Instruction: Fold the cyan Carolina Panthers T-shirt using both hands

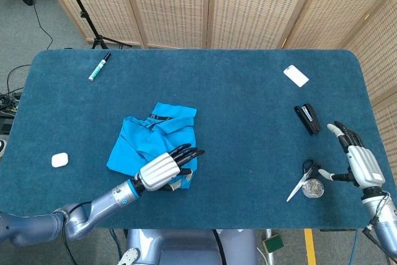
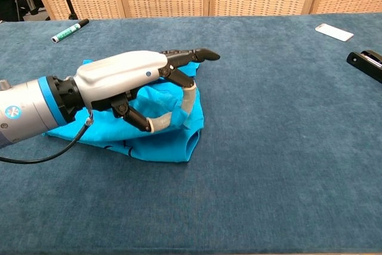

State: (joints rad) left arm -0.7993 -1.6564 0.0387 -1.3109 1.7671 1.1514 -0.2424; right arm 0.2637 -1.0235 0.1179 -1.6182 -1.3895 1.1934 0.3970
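Observation:
The cyan T-shirt [image 1: 146, 141] lies crumpled on the blue table, left of centre, with a folded flap on top; in the chest view the T-shirt [image 2: 177, 143] shows below and around my left hand. Low over the shirt's right part, my left hand [image 1: 165, 167] [image 2: 133, 80] pinches a fold of cyan cloth between thumb and a finger, while its other fingers point right. The hand hides much of the shirt in the chest view. My right hand [image 1: 359, 161] hovers near the table's right edge, fingers apart, holding nothing.
A green marker [image 1: 99, 66] lies at the back left. A white phone [image 1: 296, 76] and a black stapler [image 1: 307, 118] sit at the right. Scissors [image 1: 299, 182] and a tape roll [image 1: 314, 188] lie beside my right hand. A small white object [image 1: 59, 159] sits near the left edge.

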